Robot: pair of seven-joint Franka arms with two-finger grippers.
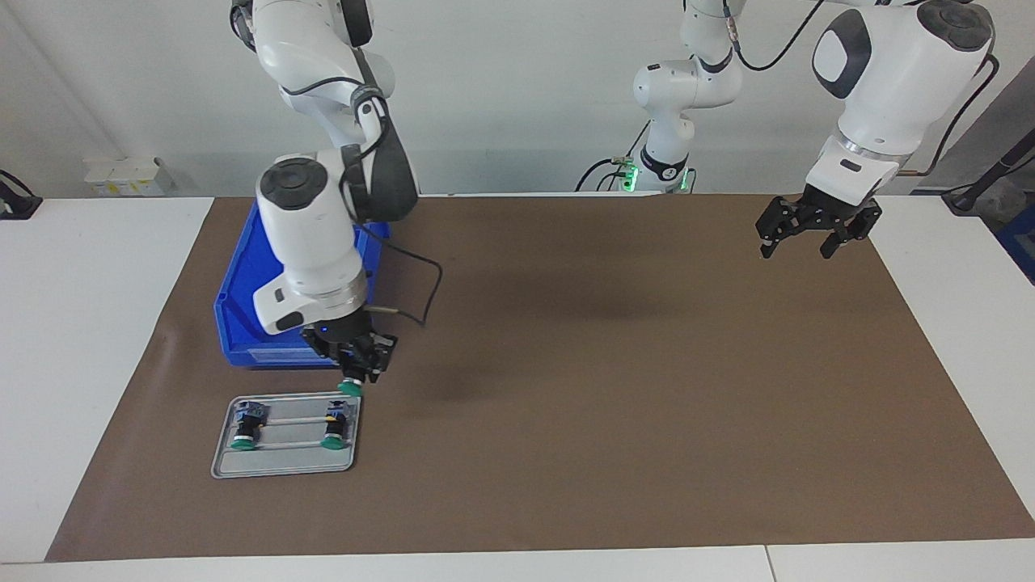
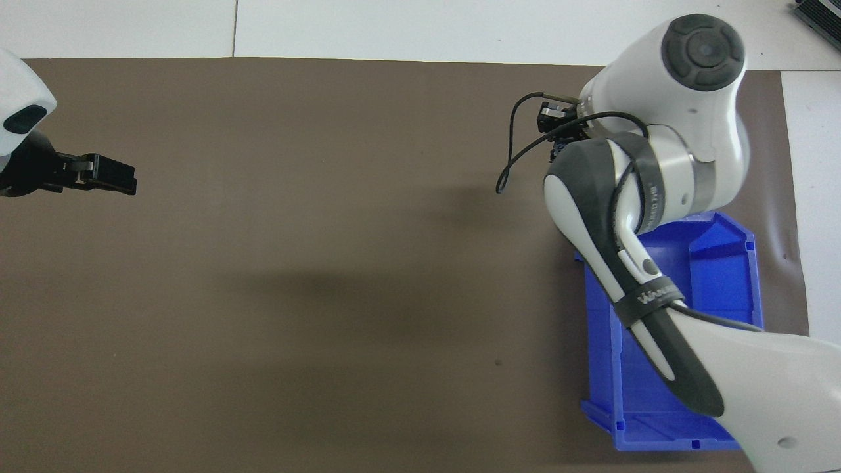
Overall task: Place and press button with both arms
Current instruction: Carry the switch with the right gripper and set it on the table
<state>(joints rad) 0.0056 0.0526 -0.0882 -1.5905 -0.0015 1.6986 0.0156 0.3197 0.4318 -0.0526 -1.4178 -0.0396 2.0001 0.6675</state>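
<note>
Button point(image 1: 350, 387), green cap down, hangs in the right gripper point(image 1: 356, 373), whose fingers are pinched onto its black body. It is in the air well above the mat, beside the tray's point(image 1: 283, 465) side toward the middle of the mat point(image 1: 614, 388). The grey tray lies flat on the mat near the corner at the right arm's end farthest from the robots. Two more buttons rest in it: one point(image 1: 244, 426) by the tray's outer side, the other point(image 1: 335, 423) by its inner side, both lying down with green caps pointing away from the robots. A blue bin point(image 1: 242, 279) sits on the mat just beside the tray, nearer to the robots, partly covered by the right arm point(image 1: 311, 234). In the overhead view that arm hides the tray and buttons, and only the bin point(image 2: 723, 263) shows under it.

Left gripper point(image 1: 796, 246) waits in the air with its fingers spread wide and nothing in them, over the mat's edge at the left arm's end, about midway along it. From overhead it point(image 2: 108, 176) shows over the same edge of the mat point(image 2: 315, 263).
</note>
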